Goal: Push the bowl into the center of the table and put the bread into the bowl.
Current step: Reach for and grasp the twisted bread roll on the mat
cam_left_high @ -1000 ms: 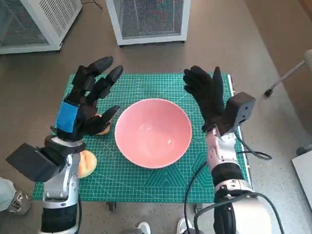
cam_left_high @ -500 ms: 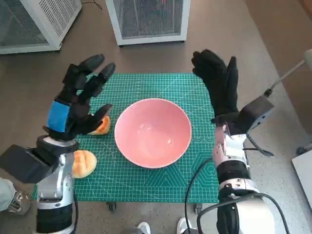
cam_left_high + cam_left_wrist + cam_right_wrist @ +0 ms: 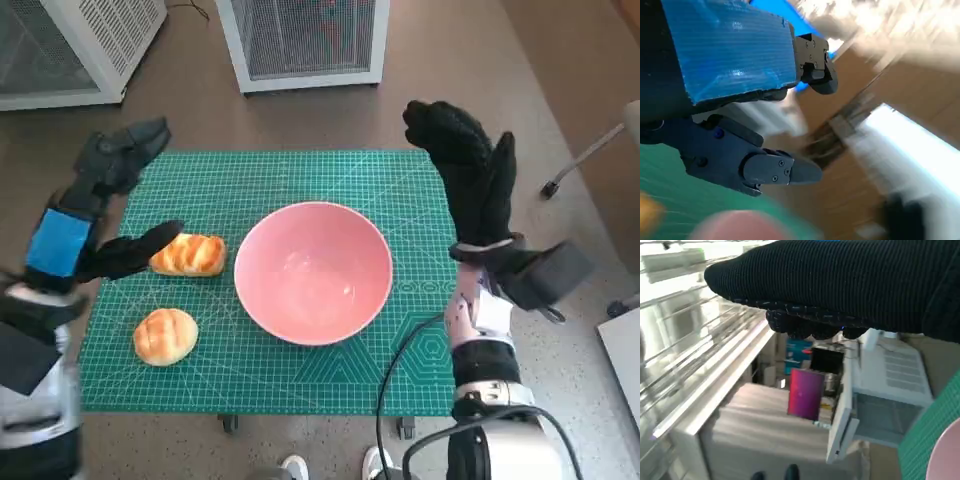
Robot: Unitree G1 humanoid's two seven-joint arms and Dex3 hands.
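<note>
Two bread rolls (image 3: 188, 254) beside pink bowl (image 3: 313, 272), white cabinets (image 3: 303, 40) beyond table (image 3: 400, 190)

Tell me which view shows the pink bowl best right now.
Head view: the whole pink bowl shows, empty, at the middle of the green mat, untouched by either hand. The left wrist view catches only a blurred pink patch at its edge, the right wrist view only a sliver of rim in one corner.

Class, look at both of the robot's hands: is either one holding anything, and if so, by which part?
Nothing is held. The left hand and right hand are both open and raised off the mat.
</note>
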